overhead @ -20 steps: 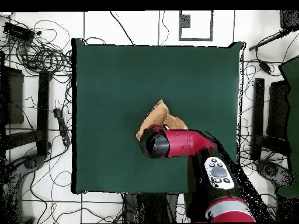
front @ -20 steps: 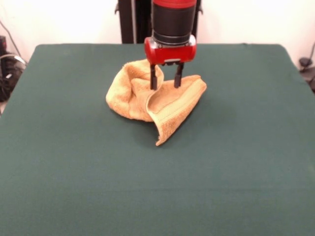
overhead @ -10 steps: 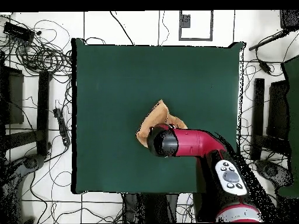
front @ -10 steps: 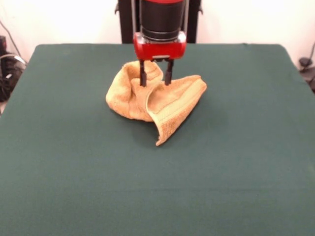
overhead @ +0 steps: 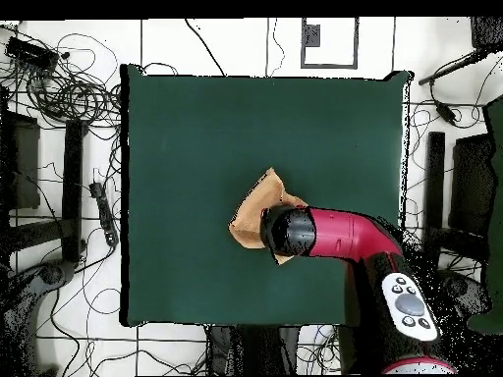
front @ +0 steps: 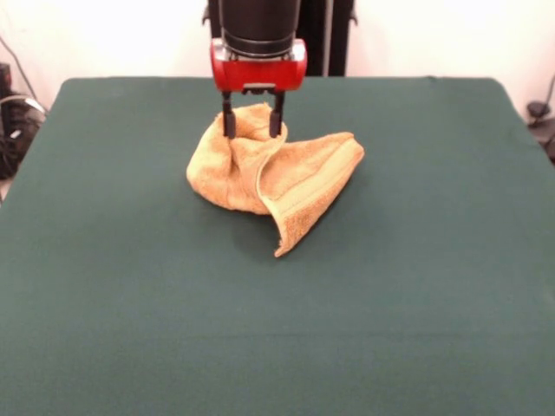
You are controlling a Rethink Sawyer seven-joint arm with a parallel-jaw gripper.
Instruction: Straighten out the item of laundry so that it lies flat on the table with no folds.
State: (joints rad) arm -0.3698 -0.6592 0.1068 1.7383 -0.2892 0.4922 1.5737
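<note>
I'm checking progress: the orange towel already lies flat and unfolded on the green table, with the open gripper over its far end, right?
Not flat: the front view shows the towel bunched and folded over itself on the table. The rest holds; the gripper is open over its far end.

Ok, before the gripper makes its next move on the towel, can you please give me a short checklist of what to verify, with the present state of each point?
1. Gripper open: ok, its two fingers stand apart.
2. Gripper over the towel: ok, it is at the far, bunched part in the front view.
3. Cloth between the fingers: cannot tell, the tips are at the top fold, but contact is not clear.
4. Towel flat: not ok, it is crumpled, with one corner pointing toward the camera.
5. Space to spread it: ok, bare table lies all around the towel.
6. Towel visible from above: not ok, the arm covers part of it in the overhead view.
</note>
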